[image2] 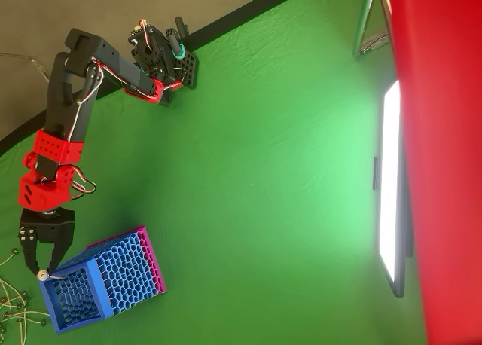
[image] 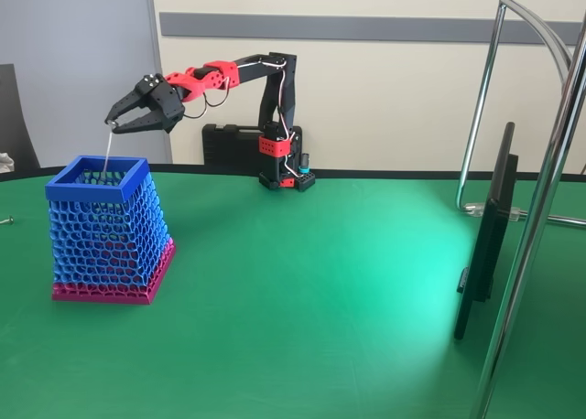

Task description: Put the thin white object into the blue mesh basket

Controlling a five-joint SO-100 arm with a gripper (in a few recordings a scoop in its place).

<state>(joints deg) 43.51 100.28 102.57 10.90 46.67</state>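
We can read no text, label, brand, number or sign anywhere in either view.

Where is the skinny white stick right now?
In the fixed view, the white stick hangs from the gripper on the left, its lower end dipping into the blue basket.
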